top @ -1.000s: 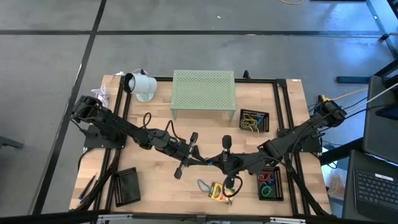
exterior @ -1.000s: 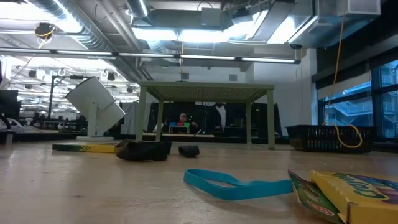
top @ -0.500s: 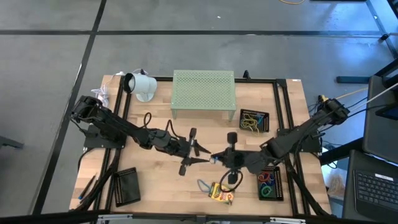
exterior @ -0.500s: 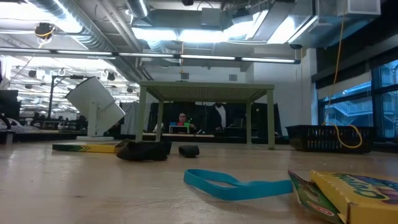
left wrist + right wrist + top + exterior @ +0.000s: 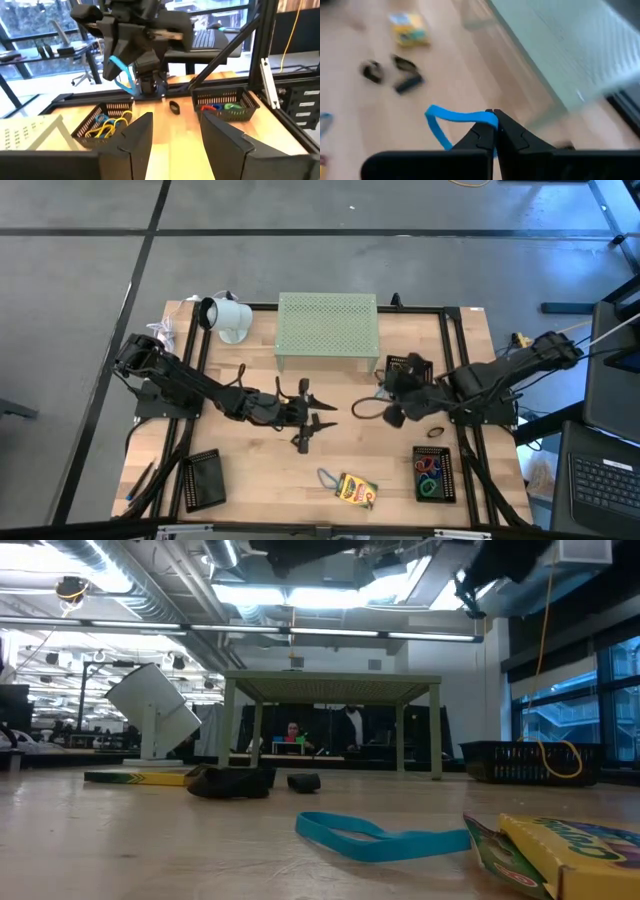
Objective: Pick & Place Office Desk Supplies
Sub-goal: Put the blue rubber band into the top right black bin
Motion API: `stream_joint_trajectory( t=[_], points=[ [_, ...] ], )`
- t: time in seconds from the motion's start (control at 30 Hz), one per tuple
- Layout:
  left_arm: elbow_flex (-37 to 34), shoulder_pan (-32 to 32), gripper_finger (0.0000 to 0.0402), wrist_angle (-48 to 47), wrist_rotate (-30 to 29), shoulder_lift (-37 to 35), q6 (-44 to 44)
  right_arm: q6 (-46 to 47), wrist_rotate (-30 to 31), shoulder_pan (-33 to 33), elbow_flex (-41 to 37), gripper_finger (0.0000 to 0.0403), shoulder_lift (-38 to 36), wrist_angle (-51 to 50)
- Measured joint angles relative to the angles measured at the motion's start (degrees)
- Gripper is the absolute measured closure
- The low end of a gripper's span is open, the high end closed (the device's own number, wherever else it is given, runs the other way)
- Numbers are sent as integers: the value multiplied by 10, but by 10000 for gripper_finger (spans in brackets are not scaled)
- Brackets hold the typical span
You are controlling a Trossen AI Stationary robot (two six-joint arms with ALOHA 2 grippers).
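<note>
My right gripper (image 5: 494,131), lifted near the pale green stand (image 5: 328,326), pinches a blue rubber band (image 5: 454,118); my left gripper (image 5: 172,136) stands open mid-table.

My left arm reaches from the left edge toward the middle of the tabletop, its left claw (image 5: 318,422) held high with the fingers (image 5: 134,140) spread apart. My right arm bends in from the right side, its right claw (image 5: 495,124) raised, fingers pressed together, pinching a blue rubber band (image 5: 451,120) that hangs from the tips.
</note>
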Motion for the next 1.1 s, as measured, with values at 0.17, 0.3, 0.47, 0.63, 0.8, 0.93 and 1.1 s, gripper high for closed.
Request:
stream_joint_trajectory(
  t=[0.17, 0.3, 0.47, 0.63, 0.8, 0.93, 1.1],
  points=[
    [0, 0, 241, -20, 0, 0, -26, 133, -17, -47, 0, 397, 1, -124],
    [0, 0, 241, -36, 0, 0, -40, 235, -20, -86, 0, 397, 5, -210],
    [0, -2, 242, -52, 0, 0, -72, 285, -22, -128, 0, 397, 10, -237],
    [0, -12, 240, -68, 1, 0, -75, 284, -34, -162, 0, 397, 28, -239],
    [0, -27, 244, -72, 2, 0, -74, 267, -65, -193, 0, 397, 61, -257],
    [0, -38, 244, -72, 2, 0, -74, 249, -80, -215, 0, 397, 88, -275],
    [0, -45, 243, -72, 2, 0, -73, 207, -82, -230, 0, 380, 110, -273]
  ],
)
